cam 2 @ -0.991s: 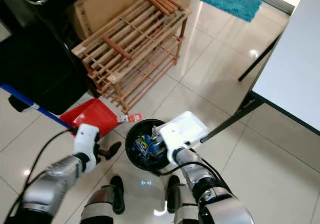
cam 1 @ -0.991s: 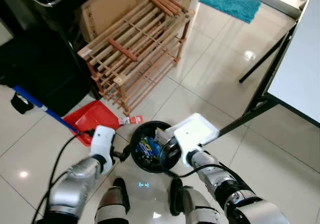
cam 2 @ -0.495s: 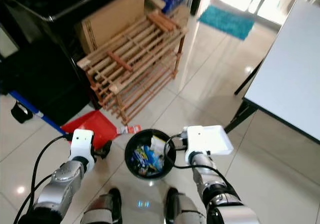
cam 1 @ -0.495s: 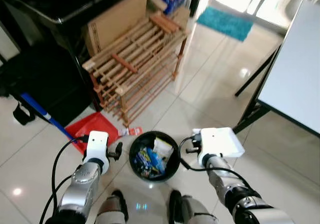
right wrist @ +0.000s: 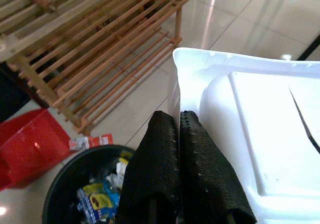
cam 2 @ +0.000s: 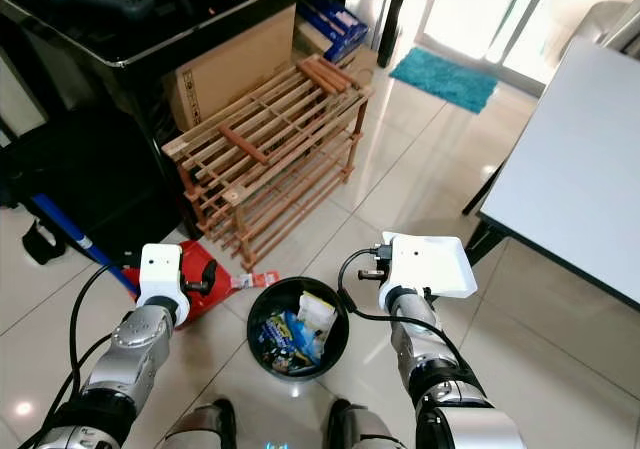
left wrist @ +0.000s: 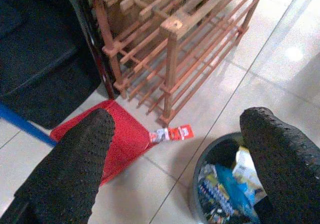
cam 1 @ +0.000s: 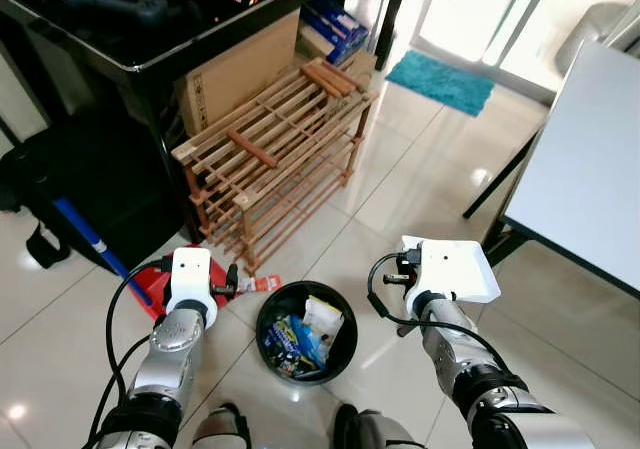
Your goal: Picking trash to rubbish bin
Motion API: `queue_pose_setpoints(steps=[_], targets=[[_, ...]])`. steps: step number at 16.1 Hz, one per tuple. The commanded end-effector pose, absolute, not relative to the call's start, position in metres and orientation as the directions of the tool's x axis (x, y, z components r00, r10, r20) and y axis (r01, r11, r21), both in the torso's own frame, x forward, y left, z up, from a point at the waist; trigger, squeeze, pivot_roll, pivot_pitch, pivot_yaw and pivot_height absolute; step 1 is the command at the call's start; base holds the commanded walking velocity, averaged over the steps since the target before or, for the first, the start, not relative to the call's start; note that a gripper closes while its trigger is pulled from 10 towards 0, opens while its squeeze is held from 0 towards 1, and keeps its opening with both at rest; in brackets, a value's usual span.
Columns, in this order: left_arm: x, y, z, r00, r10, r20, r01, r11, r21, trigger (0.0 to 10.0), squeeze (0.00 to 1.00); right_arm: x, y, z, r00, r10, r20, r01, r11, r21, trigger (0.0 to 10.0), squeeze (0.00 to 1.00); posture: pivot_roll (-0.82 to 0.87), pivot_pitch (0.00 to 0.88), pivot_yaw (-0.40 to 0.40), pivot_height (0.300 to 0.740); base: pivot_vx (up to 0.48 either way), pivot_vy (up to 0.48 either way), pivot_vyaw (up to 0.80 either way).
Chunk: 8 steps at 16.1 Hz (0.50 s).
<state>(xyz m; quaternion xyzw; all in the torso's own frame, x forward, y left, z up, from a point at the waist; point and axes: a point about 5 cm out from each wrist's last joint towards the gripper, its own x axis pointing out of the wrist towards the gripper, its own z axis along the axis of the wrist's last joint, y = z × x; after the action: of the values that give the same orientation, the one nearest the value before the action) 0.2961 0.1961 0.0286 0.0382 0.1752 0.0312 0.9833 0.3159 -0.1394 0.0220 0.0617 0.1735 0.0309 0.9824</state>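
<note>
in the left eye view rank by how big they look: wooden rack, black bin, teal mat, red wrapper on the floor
1. wooden rack, by far the largest.
2. black bin.
3. teal mat; it lies farther from the camera, so its true size against the bin's is unsure.
4. red wrapper, smallest.

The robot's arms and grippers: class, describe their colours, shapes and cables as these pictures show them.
Both arms are silver, jointed metal segments, each ending in a white box-shaped wrist housing. Black cables loop from each housing back along the forearm. The left gripper has two long black fingers with dimpled, rounded pads; the right gripper has the same textured black fingers.
</note>
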Motion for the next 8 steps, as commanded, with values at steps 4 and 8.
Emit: queue_pose_setpoints(steps=[4,8], targets=[[0.302,0.193,0.032,0.951,0.096,-0.295,-0.086,0.995,0.048,10.0,0.0,0.319,-0.138,0.028,0.952,0.083,-0.295,-0.039,0.987,0.154,10.0,0.0,0.0,0.108,-0.096,0.74,0.0,0.0,0.0],[0.308,0.187,0.035,0.96,0.081,-0.268,-0.075,0.997,0.033,10.0,0.0,0.32,-0.137,0.029,0.951,0.098,-0.294,-0.056,0.987,0.151,10.0,0.0,0.0,0.103,-0.102,0.74,0.0,0.0,0.0]])
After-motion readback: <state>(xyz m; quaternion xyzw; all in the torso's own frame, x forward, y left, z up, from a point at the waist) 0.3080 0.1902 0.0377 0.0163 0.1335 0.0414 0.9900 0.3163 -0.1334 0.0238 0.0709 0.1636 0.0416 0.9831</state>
